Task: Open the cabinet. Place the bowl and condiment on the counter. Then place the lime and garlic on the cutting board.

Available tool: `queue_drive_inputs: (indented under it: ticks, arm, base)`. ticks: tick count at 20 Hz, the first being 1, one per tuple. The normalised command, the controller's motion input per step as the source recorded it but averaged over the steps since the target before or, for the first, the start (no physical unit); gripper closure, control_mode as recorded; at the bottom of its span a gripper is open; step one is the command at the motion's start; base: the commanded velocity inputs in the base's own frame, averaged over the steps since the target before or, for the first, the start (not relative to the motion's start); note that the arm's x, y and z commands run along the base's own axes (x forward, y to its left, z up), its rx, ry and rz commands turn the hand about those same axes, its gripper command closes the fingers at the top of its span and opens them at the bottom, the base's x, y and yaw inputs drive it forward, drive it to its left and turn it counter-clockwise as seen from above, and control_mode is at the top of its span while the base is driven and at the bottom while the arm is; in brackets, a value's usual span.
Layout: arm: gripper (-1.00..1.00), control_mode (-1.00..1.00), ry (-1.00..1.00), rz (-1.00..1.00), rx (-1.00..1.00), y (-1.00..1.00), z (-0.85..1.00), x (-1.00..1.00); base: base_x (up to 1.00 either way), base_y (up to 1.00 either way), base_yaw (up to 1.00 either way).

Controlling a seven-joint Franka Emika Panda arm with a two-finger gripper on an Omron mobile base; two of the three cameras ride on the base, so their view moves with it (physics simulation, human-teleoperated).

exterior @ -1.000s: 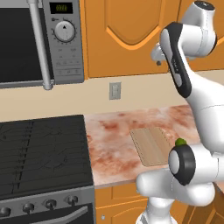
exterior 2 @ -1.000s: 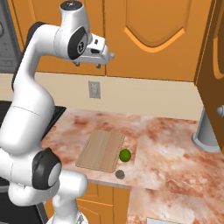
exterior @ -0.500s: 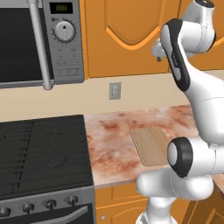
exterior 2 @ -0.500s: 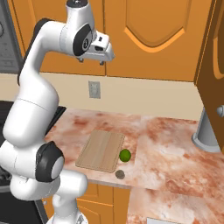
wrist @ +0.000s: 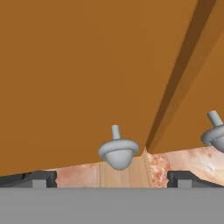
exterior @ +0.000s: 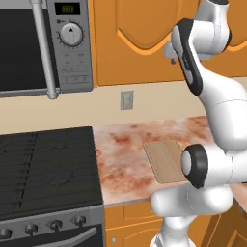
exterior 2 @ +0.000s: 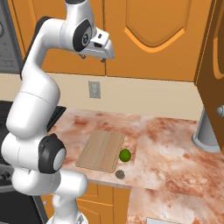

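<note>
Two dark fingertips of the gripper (wrist: pixel 112 178) stand spread as wide as they go at the bottom of the hand view, nothing between them. Just ahead sits the small round silver knob (wrist: pixel 118 151) on the orange wooden wall cabinet with arched raised-panel doors (exterior 2: pixel 151 37), so the opening step looks to be the one in hand. A second knob (wrist: pixel 215 134) shows beyond the seam, on the neighbouring door. The next move, by my reckoning, calls for easing the open jaws forward around the near knob, closing on it, then pulling the door outward.

Below, on the marbled reddish-brown and cream stone counter (exterior 2: pixel 166 140), the thin light tan wooden cutting board (exterior 2: pixel 101 149) lies bare. A small bright green lime (exterior 2: pixel 125 155) rests just beside its right edge, and the tiny grey-brown garlic lump (exterior 2: pixel 119 174) lies near its front corner, off the board. With the door shut, I cannot tell what the cabinet holds.
</note>
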Motion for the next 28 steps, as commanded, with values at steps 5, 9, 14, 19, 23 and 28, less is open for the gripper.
queue_drive_inputs:
  ticks: [5, 9, 14, 19, 23, 28]
  arm:
    - [-1.00, -1.00, 0.00, -0.05, 0.01, -0.01, 0.00, 0.29]
    - [-1.00, -1.00, 0.00, -0.02, 0.01, -0.11, 0.00, 0.27]
    - [-1.00, -1.00, 0.00, -0.01, 0.01, -0.09, 0.00, 0.28]
    - [-1.00, -1.00, 0.00, -0.02, 0.01, -0.05, 0.00, 0.31]
    - [1.00, -1.00, 0.00, -0.04, 0.00, 0.00, 0.00, 0.44]
    - [1.00, -1.00, 0.00, -0.05, 0.00, 0.00, 0.00, 0.46]
  base:
    - [0.00, 0.00, 0.00]
    - [0.00, 0.00, 0.00]
    - [0.00, 0.00, 0.00]
    - [0.00, 0.00, 0.00]
    - [0.00, 0.00, 0.00]
    - [0.00, 0.00, 0.00]
